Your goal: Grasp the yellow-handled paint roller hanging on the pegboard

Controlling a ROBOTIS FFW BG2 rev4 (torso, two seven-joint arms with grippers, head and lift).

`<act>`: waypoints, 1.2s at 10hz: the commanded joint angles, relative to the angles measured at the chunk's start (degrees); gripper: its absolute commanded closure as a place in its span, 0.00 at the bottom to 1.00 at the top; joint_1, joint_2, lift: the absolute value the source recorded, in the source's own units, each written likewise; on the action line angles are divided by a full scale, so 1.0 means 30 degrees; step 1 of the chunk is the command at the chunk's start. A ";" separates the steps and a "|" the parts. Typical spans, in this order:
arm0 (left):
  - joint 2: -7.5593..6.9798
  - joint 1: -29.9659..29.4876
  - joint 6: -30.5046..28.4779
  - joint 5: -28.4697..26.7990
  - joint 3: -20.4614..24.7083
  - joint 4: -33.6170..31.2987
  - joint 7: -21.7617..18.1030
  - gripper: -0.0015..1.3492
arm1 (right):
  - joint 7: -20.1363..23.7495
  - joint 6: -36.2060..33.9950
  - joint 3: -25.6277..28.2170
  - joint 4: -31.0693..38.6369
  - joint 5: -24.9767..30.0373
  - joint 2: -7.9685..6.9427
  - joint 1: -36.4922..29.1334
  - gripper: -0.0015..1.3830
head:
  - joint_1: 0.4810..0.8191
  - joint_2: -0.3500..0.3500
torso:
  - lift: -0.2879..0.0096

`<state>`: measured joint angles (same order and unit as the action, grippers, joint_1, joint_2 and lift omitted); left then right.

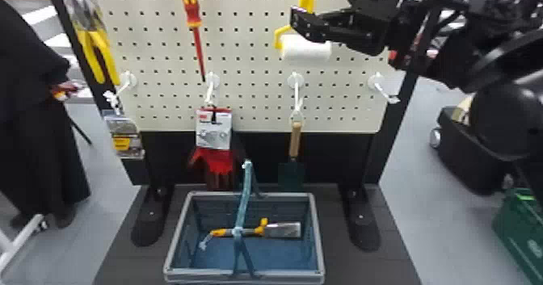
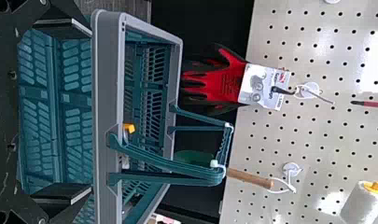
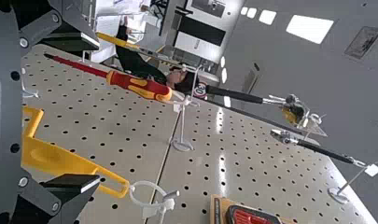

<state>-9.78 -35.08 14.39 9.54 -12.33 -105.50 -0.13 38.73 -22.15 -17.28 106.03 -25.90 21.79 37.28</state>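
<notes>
**Op:** right pincer status?

**Me:** My right gripper (image 1: 305,28) is up at the off-white perforated pegboard (image 1: 250,42), fingers spread, nothing clamped. The yellow-handled paint roller (image 1: 306,48) with the white fluffy sleeve hangs there. Its handle runs between my two fingers, close against one of them.

**Op:** contact?

**Me:** Can't tell. On the right wrist camera that finger's pad (image 3: 60,200) covers a piece of the handle. The handle's end sits on a white plastic hook (image 3: 149,196).

**Op:** head cam?

**Me:** Handle top is cut off at the frame edge. My gripper body hides the middle of the handle. The sleeve pokes out just below the fingers.

**Op:** neighbours?

**Me:** A red-and-yellow screwdriver (image 1: 194,22) hangs beside the roller on the board, apart from it.

**Op:** left side?

**Me:** My left gripper (image 2: 79,111) is spread wide too, holding nothing, in front of the grey-rimmed teal plastic basket (image 2: 102,93). The roller sleeve is cut off at that camera's corner.
</notes>
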 commanded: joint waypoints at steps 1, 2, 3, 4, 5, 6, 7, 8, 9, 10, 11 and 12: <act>0.0007 0.0323 0.0243 0.0100 -0.0079 0.0313 -0.0044 0.11 | 0.0069 -0.0117 -0.0626 -0.0348 0.0049 0.0472 0.0934 0.20 | 0.20 0.50 | 0.63; 0.0036 0.0241 0.0301 0.0188 -0.0049 0.0360 -0.0044 0.11 | 0.0127 -0.0176 -0.0597 -0.0442 0.0137 0.0618 0.1016 0.20 | 0.20 0.50 | 0.63; 0.0095 0.0159 0.0301 0.0188 -0.0020 0.0360 -0.0044 0.11 | 0.0157 -0.0176 -0.0597 -0.0864 -0.0068 0.0618 0.1098 0.20 | 0.20 0.50 | 0.63; 0.0153 0.0364 0.0301 0.0159 -0.0108 0.0594 -0.0073 0.11 | 0.0157 -0.0176 -0.0714 -0.0958 -0.0068 0.0706 0.1262 0.20 | 0.20 0.50 | 0.63; 0.0212 0.0528 0.0389 0.0188 -0.0108 0.0828 -0.0220 0.11 | 0.0186 -0.0176 -0.0773 -0.0958 -0.0039 0.0794 0.1385 0.19 | 0.20 0.50 | 0.63; 0.0270 0.0569 0.0477 0.0217 -0.0049 0.0969 -0.0249 0.11 | 0.0215 -0.0264 -0.0773 -0.1098 0.0019 0.0911 0.1508 0.19 | 0.20 0.50 | 0.63; 0.0329 0.0610 0.0477 0.0217 -0.0049 0.1063 -0.0366 0.11 | 0.0215 -0.0264 -0.0773 -0.1473 -0.0068 0.0911 0.1672 0.19 | 0.20 0.50 | 0.63; 0.0387 0.0815 0.0360 0.0217 -0.0108 0.1297 -0.0483 0.11 | 0.0215 -0.0235 -0.1037 -0.1801 -0.0274 0.0882 0.1836 0.19 | 0.20 0.50 | 0.63; 0.0475 0.1102 0.0360 0.0188 -0.0108 0.1531 -0.0630 0.11 | 0.0274 -0.0088 -0.1623 -0.2364 -0.0684 0.0823 0.2205 0.19 | 0.20 0.50 | 0.63; 0.0593 0.1389 0.0360 0.0129 -0.0108 0.1766 -0.0776 0.11 | 0.0332 0.0088 -0.2296 -0.3114 -0.1152 0.0794 0.2779 0.19 | 0.20 0.50 | 0.63; 0.0710 0.1594 0.0389 0.0100 -0.0108 0.2047 -0.0893 0.11 | 0.0420 0.0351 -0.2765 -0.3583 -0.1357 0.0765 0.3148 0.19 | 0.20 0.50 | 0.63; 0.0827 0.1717 0.0389 0.0071 -0.0108 0.2188 -0.1011 0.11 | 0.0479 0.0556 -0.2824 -0.3630 -0.1357 0.0648 0.3231 0.22 | 0.20 0.50 | 0.63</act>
<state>-7.54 -30.19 15.55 9.82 -12.66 -99.24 -3.14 40.15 -20.87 -25.49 95.40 -29.91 23.92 46.68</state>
